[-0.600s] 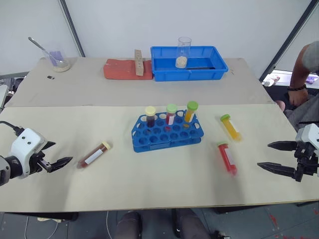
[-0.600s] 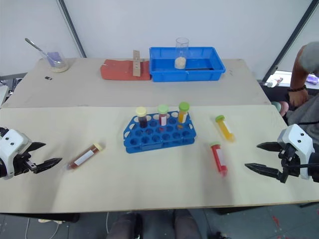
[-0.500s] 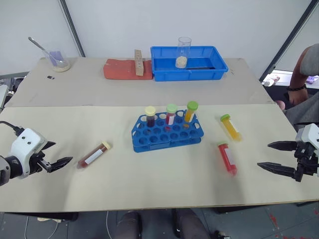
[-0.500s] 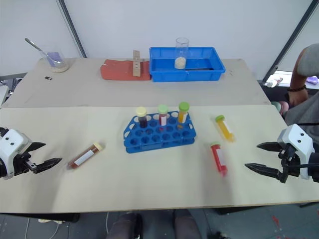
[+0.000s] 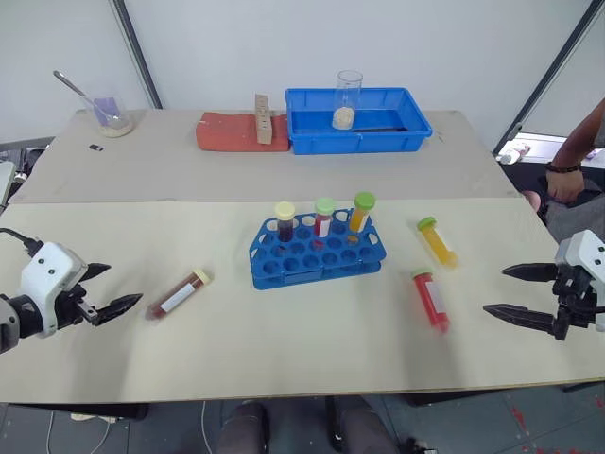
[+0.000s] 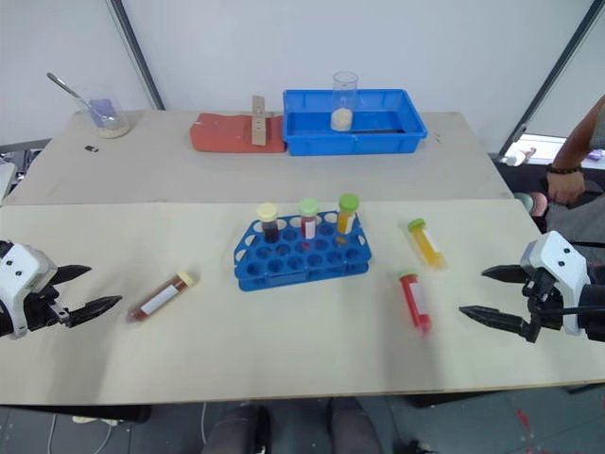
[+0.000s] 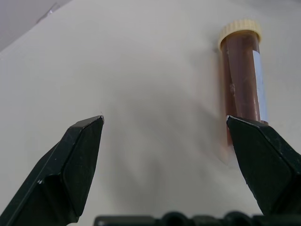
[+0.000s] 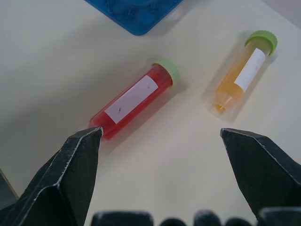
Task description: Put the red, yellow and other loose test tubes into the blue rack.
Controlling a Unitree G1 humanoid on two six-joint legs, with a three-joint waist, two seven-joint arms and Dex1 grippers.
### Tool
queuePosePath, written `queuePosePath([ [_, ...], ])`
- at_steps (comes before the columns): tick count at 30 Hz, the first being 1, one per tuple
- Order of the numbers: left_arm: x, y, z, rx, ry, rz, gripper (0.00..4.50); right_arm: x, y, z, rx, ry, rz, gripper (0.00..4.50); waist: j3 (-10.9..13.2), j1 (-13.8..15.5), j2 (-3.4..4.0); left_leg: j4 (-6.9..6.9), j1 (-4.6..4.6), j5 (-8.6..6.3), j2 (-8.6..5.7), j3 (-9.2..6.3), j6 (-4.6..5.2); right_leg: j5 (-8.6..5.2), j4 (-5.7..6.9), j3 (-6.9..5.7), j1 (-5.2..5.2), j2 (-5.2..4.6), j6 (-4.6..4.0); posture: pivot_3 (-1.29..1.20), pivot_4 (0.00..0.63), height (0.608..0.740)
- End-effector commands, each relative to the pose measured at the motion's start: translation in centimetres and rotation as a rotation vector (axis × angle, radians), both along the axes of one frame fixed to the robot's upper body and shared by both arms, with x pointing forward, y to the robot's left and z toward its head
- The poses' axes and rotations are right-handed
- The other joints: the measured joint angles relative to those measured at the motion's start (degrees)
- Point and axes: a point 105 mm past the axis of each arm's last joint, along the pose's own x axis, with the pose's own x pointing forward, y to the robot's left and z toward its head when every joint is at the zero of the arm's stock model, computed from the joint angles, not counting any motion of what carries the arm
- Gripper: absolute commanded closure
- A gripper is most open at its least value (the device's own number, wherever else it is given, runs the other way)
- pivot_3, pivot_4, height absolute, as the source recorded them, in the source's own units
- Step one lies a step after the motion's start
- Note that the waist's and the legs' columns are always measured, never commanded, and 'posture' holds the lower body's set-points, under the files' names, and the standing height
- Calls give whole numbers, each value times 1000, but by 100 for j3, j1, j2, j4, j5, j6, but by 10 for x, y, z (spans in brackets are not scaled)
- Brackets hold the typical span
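Bearing blank white labels: loose test tubes (image 8: 131, 100)

text: none readable | red tube (image 8: 133, 100): white label with one small dark mark, not legible | yellow-orange tube (image 8: 241, 75): white label, blank as far as seen | brown tube (image 7: 242, 82): white label strip, no writing visible | blue rack (image 5: 317, 251): no print seen

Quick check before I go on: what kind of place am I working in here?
Probably a mock lab bench. A blue rack holds capped sample tubes, more tubes lie loose on the table, and a glass beaker stands in a blue tray.
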Motion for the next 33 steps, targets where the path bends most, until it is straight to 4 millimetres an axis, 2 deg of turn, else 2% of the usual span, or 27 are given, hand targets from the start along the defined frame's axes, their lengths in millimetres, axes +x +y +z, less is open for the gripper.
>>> queuePosePath([
  [1,4,0,15,-8,-51,7,4,4,4,11,9,-57,10,33,0,2,0,0,1,0,0,0,0,0,0,0,0,0,0,0,150,740],
  [2,5,-7,17,-19,-48,-16,4,4,4,12,12,-60,9,33,0,2,0,0,0,0,0,0,0,0,1,0,1,0,0,0,150,740],
  [7,1,-66,25,-72,-26,-244,4,4,10,18,37,-49,18,33,0,39,-1,3,-1,0,-3,0,0,1,1,1,4,-4,2,0,150,740],
  [11,-14,-121,29,-65,-11,-481,4,6,23,31,61,-36,41,33,0,54,0,4,-1,0,-3,0,0,2,2,3,4,-1,4,0,150,740],
  [13,-18,-143,30,-62,-22,-573,4,13,33,37,64,-52,55,33,0,39,0,4,3,0,-3,1,0,2,6,6,5,1,4,0,150,740],
  [16,-21,-169,37,-95,-53,-679,4,34,40,37,15,-40,10,33,1,8,-1,5,13,1,-3,-1,0,3,13,9,10,7,3,0,150,740],
  [20,-20,-191,46,-137,-85,-767,4,65,41,32,-36,18,-85,33,1,-19,-1,7,13,3,-5,-5,-1,4,16,9,10,9,1,0,150,740],
  [27,-19,-216,45,-184,-92,-864,4,133,25,14,-76,131,-314,33,2,-52,-2,11,-11,3,-14,-11,1,34,5,14,3,10,32,0,150,740],
  [33,-22,-228,44,-207,-90,-905,4,162,20,-2,-123,199,-380,33,2,-36,-1,12,-28,3,-18,-19,2,51,-10,11,2,10,22,0,150,740],
])
